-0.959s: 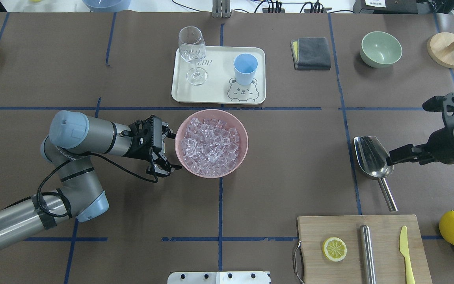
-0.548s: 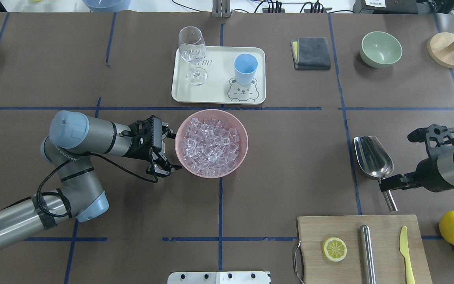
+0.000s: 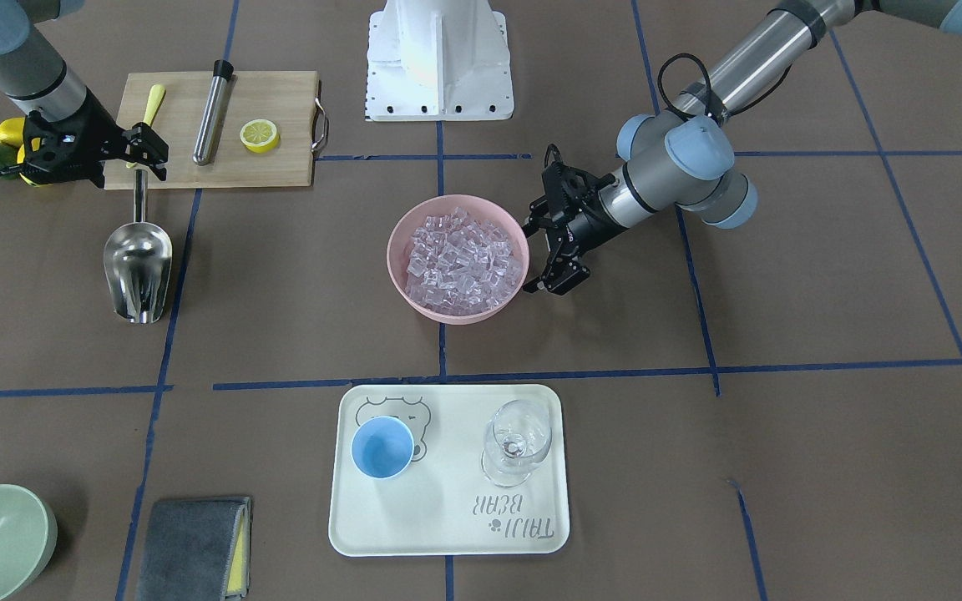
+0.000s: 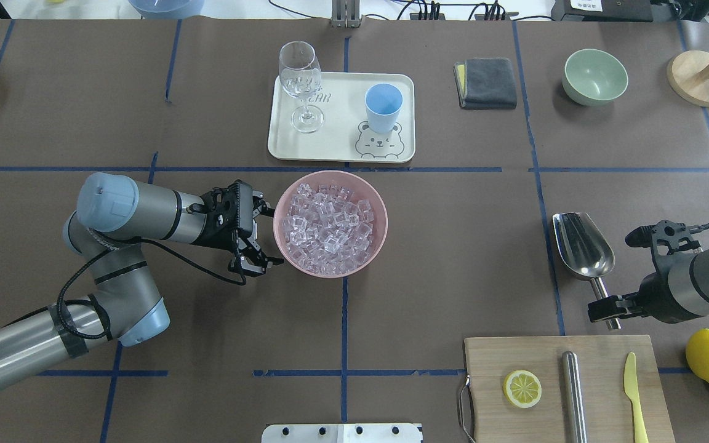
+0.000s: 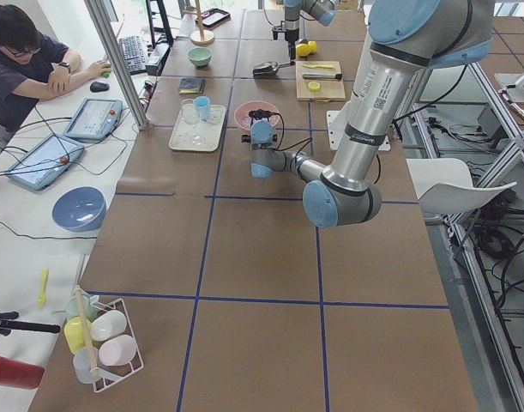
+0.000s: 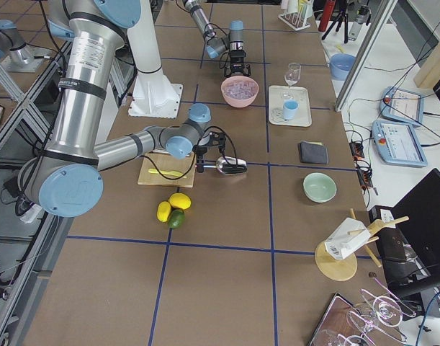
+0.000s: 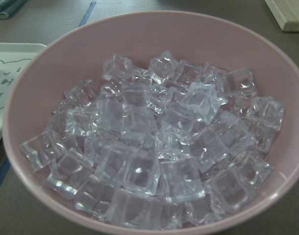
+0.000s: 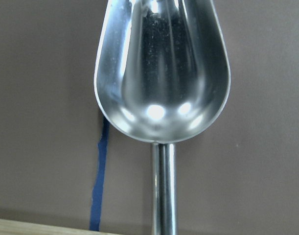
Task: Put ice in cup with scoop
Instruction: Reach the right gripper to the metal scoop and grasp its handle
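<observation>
The steel scoop (image 4: 582,247) lies flat on the table at the right, trough away from the robot and handle toward the cutting board; it fills the right wrist view (image 8: 161,73). My right gripper (image 4: 604,308) hovers open over the handle's near end, and again (image 3: 147,154). The ice (image 4: 328,223) is heaped in a pink bowl (image 4: 381,237) at the centre. My left gripper (image 4: 266,236) stands open against the bowl's left rim, holding nothing. The light-blue cup (image 4: 383,107) stands upright on a white tray (image 4: 336,144) behind the bowl.
A wine glass (image 4: 300,83) shares the tray. A cutting board (image 4: 490,406) near the scoop's handle carries a lemon slice, a steel cylinder and a yellow knife. Lemons (image 4: 708,355), a green bowl (image 4: 595,75), a grey cloth (image 4: 485,83) and a wooden stand (image 4: 699,77) sit at the right.
My right gripper has travelled from beside the scoop's trough back along the handle to its near end. The left arm, bowl and scoop have not moved.
</observation>
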`<state>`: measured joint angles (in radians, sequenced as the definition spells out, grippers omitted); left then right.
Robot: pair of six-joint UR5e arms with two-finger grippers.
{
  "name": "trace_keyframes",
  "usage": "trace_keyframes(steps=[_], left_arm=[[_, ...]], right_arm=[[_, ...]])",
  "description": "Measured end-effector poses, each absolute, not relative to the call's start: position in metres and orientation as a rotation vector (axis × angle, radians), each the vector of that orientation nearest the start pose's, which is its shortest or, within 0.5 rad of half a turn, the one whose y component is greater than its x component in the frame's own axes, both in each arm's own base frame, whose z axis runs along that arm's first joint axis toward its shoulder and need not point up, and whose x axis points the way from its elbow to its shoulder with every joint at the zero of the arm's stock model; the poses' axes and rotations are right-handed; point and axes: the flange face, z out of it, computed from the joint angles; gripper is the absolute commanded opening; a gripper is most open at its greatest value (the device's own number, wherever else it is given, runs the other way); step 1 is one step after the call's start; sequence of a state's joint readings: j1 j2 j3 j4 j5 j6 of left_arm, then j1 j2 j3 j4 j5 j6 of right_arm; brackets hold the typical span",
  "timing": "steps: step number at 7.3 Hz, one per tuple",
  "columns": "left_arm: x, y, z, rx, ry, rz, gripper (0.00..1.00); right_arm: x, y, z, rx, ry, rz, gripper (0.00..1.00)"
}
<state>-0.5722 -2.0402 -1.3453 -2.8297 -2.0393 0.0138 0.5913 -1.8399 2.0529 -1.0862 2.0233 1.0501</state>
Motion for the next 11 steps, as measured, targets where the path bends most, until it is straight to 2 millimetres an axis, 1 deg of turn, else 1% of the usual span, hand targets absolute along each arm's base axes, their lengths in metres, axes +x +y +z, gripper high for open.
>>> trace_keyframes(steps=[2, 3, 4, 5, 6, 7, 10, 11], left_arm=[[0.514, -0.436, 0.353, 1.199, 1.1, 1.146, 1.0], [0.514, -0.436, 0.353, 1.199, 1.1, 1.147, 1.0], [0.514, -0.436, 0.353, 1.199, 1.1, 1.147, 1.0], [0.514, -0.436, 0.353, 1.199, 1.1, 1.147, 1.0], [0.514, -0.436, 0.353, 1.198, 1.1, 1.147, 1.0], [0.514, -0.436, 0.353, 1.198, 1.1, 1.147, 1.0], [0.514, -0.436, 0.353, 1.199, 1.1, 1.147, 1.0], [0.514, -0.436, 0.353, 1.198, 1.1, 1.147, 1.0]], right_arm=[[-0.294, -0.299, 0.504, -0.004, -0.785, -0.086, 0.89], [-0.298, -0.3, 0.508, -0.001, -0.776, -0.086, 0.84], [-0.302, -0.301, 0.507, 0.003, -0.777, -0.089, 0.68], [-0.306, -0.302, 0.504, 0.007, -0.781, -0.092, 0.4], [-0.308, -0.302, 0.503, 0.008, -0.783, -0.094, 0.17], [-0.308, -0.302, 0.503, 0.007, -0.782, -0.094, 0.0], [-0.305, -0.303, 0.504, 0.009, -0.777, -0.095, 0.0], [-0.302, -0.305, 0.501, 0.017, -0.782, -0.096, 0.0]])
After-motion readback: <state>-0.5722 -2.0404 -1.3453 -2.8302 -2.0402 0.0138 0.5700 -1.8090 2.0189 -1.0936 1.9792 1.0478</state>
